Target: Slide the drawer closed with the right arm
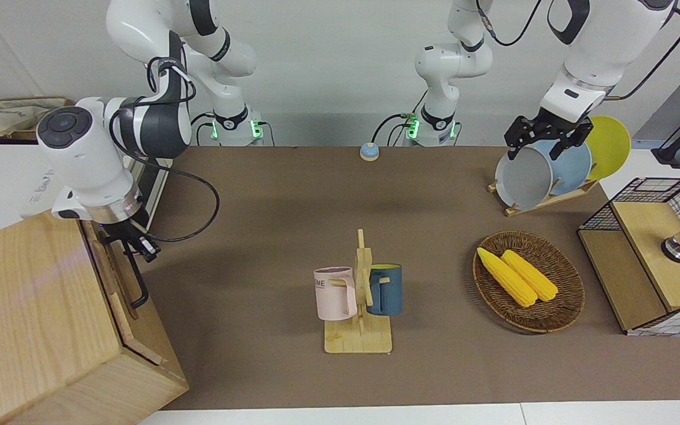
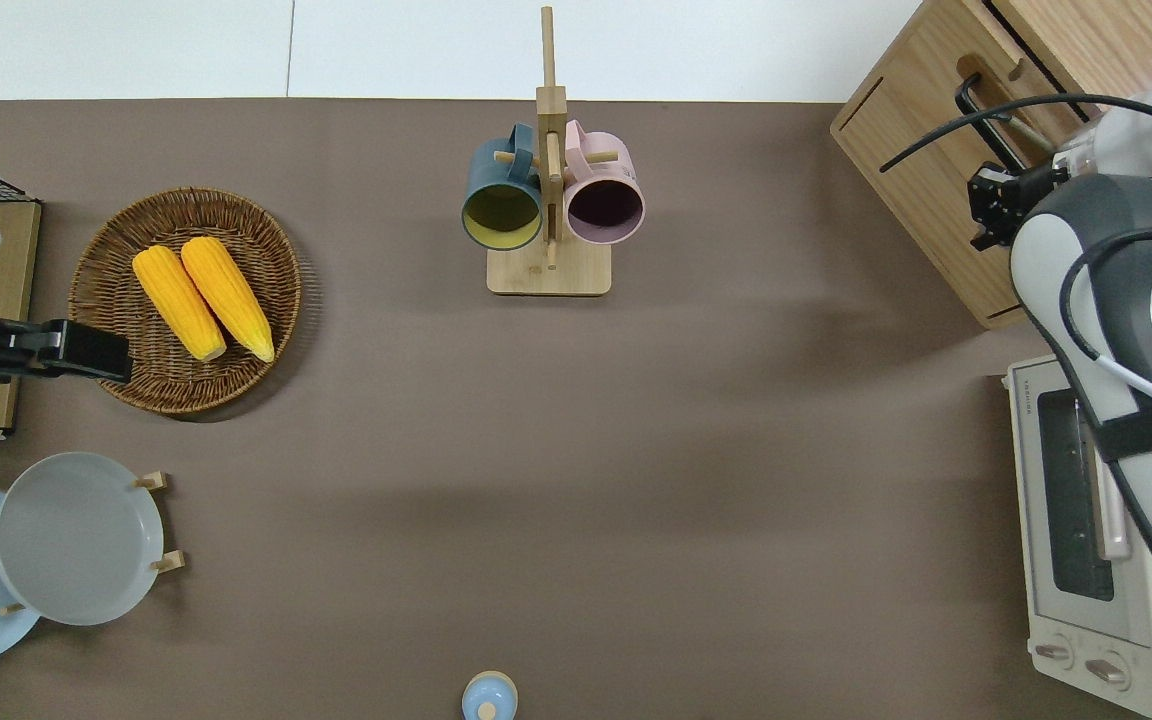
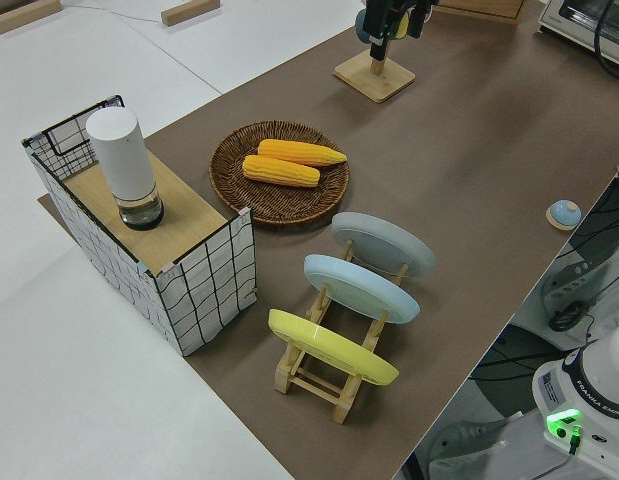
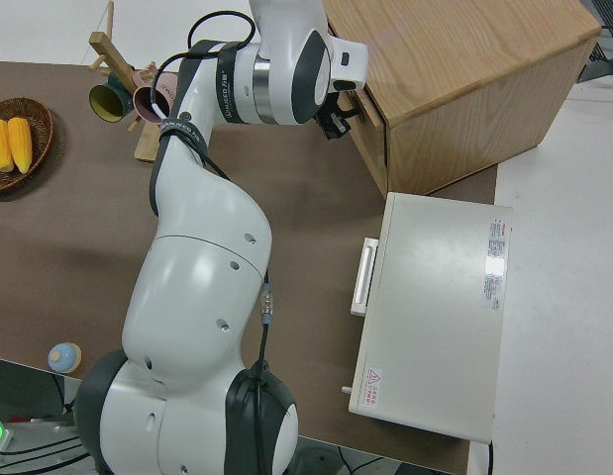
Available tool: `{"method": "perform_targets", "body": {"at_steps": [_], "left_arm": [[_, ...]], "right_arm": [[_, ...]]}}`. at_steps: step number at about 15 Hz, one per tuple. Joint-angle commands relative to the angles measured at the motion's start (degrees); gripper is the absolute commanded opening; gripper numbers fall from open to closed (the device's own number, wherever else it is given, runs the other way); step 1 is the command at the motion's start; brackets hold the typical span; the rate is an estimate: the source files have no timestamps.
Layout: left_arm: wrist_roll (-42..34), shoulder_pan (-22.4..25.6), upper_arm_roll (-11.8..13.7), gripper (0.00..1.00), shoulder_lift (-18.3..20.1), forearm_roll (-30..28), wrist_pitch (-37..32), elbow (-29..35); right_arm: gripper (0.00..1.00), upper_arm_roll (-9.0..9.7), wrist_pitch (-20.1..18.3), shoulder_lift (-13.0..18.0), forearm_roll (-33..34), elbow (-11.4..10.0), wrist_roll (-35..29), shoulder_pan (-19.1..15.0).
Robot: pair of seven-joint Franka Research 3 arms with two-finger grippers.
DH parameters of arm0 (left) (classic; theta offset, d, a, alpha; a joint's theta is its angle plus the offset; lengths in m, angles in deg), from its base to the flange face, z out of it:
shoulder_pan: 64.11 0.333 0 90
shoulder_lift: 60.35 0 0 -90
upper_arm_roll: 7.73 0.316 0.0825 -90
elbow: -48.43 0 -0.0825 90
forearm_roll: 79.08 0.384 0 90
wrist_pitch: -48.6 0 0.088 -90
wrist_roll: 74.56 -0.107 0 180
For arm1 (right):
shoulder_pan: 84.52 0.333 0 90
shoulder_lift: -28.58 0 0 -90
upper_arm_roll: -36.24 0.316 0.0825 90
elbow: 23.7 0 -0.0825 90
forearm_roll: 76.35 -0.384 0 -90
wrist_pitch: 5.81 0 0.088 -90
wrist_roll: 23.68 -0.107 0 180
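Note:
The drawer [image 1: 117,289] sits in a pale wood cabinet [image 1: 33,319] at the right arm's end of the table. Its thick front board lies close against the cabinet front, and it carries a black bar handle [image 1: 137,277]. My right gripper [image 1: 139,243] is low at the drawer front, right by the end of the handle nearer to the robots. The overhead view shows the right gripper [image 2: 994,195] over the drawer front [image 2: 946,165], beside the handle [image 2: 981,115]. In the right side view the right gripper [image 4: 336,121] is tucked against the cabinet front. The left arm is parked with its gripper [image 1: 536,149] open.
A toaster oven [image 2: 1086,520] stands nearer to the robots than the cabinet. A mug rack [image 1: 360,295] with two mugs is mid-table. A wicker basket [image 1: 523,235] with two corn cobs, a plate rack [image 1: 538,177] and a wire-mesh box [image 1: 641,260] are toward the left arm's end.

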Motion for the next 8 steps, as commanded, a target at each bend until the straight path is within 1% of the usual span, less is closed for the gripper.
{"method": "perform_targets", "body": {"at_steps": [1, 4, 8], "left_arm": [[-0.57, 0.31, -0.4, 0.99, -0.65, 0.98, -1.13, -1.4], [-0.57, 0.31, -0.4, 0.99, -0.65, 0.98, -1.13, -1.4], [-0.57, 0.31, -0.4, 0.99, -0.65, 0.98, -1.13, -1.4]], "right_arm": [[0.0, 0.83, -0.81, -1.37, 1.47, 2.37, 3.0, -1.95], [0.0, 1.1, -0.81, -1.37, 1.47, 2.37, 2.92, -2.05], [0.0, 1.19, -0.9, -1.37, 1.38, 2.37, 2.92, -1.35]]}}
